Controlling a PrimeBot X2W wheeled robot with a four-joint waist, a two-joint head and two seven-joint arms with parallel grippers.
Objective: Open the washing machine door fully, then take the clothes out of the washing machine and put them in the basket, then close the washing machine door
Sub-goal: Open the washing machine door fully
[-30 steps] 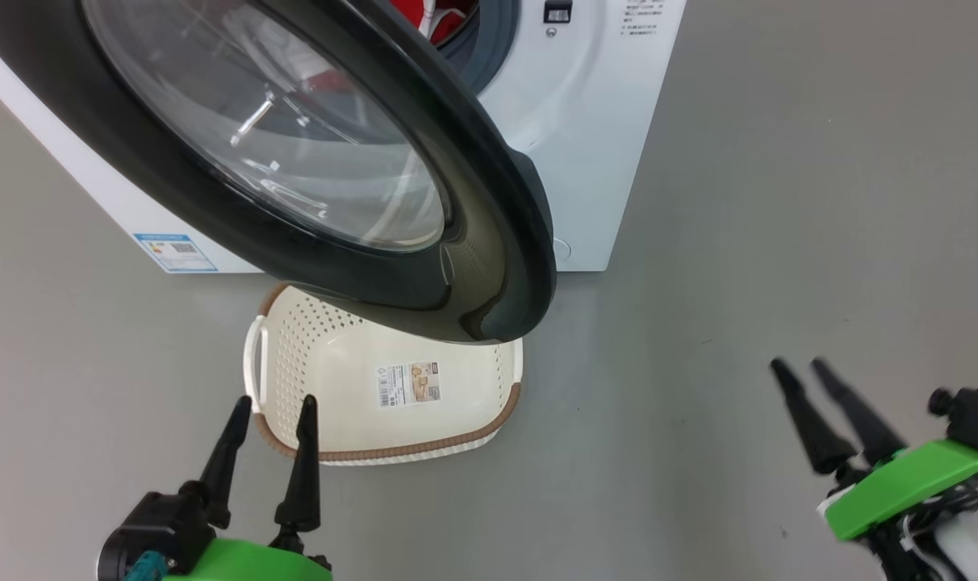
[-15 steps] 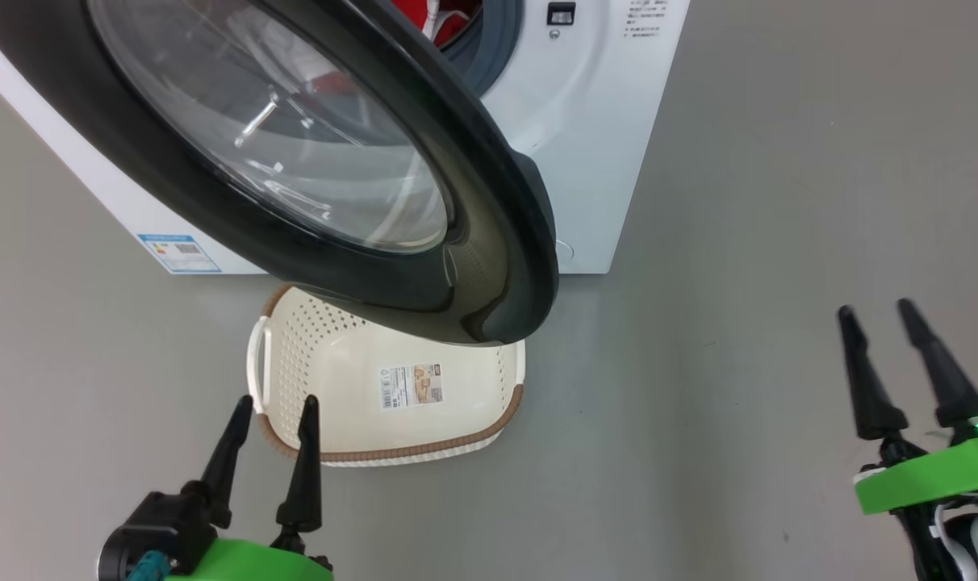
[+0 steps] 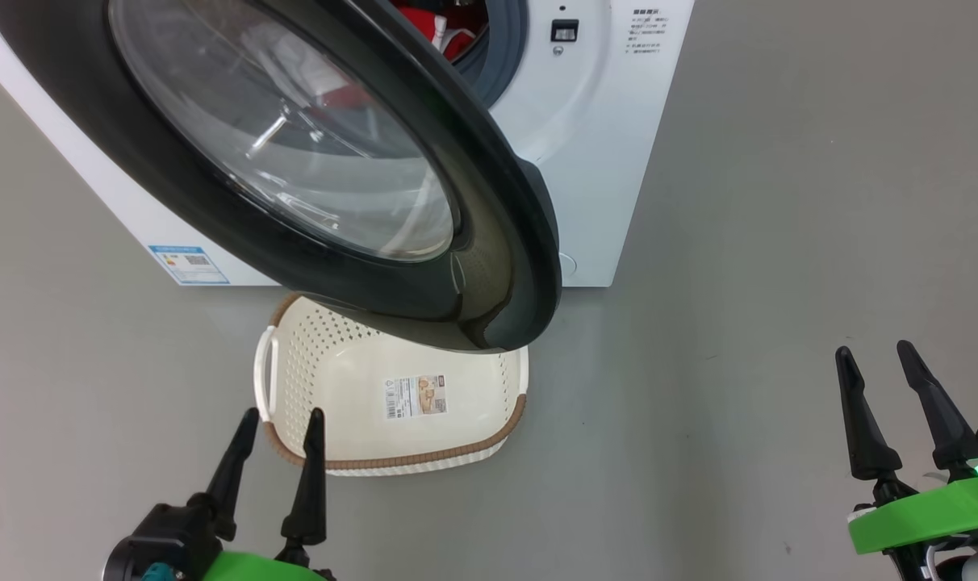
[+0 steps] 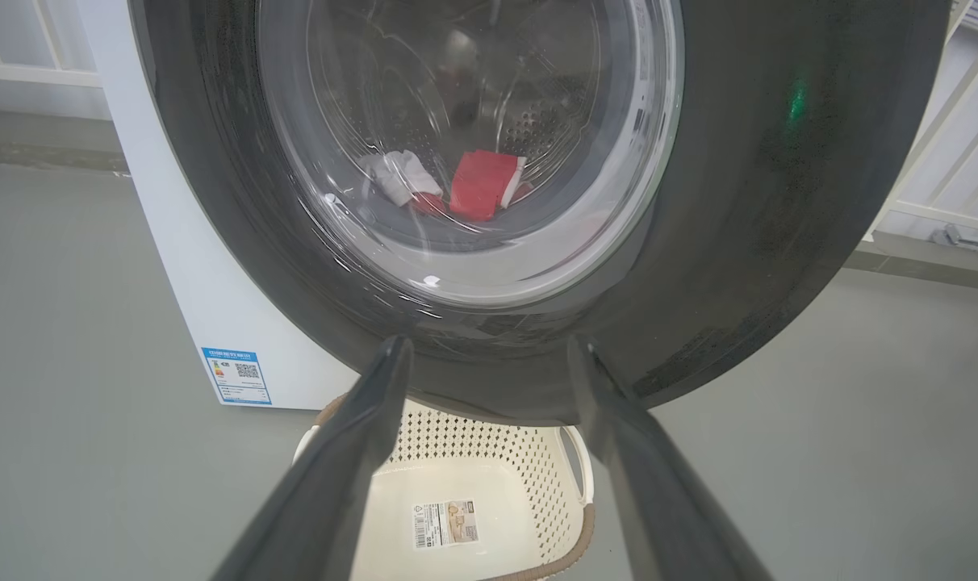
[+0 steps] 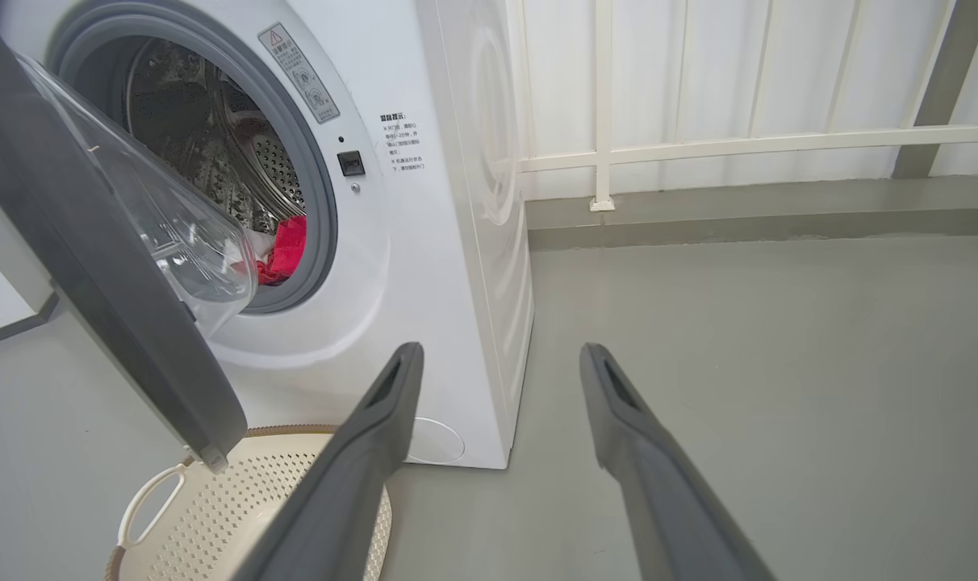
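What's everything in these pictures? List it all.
white front-loading washing machine: one, white, on grey floor.
black-rimmed round glass washing machine door: one, black, ajar above basket.
red-and-white clothes: count unclear, red, inside drum.
cream perforated plastic basket: one, cream, on floor under door, empty.
blue label: one, blue, low on machine's front.
white railing: one, white, behind machine.
left gripper: one, dark, lower left, open.
right gripper: one, dark, lower right, open.

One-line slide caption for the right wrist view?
Open right hand faces the washing machine; its door hangs ajar over the basket, red clothes inside the drum.
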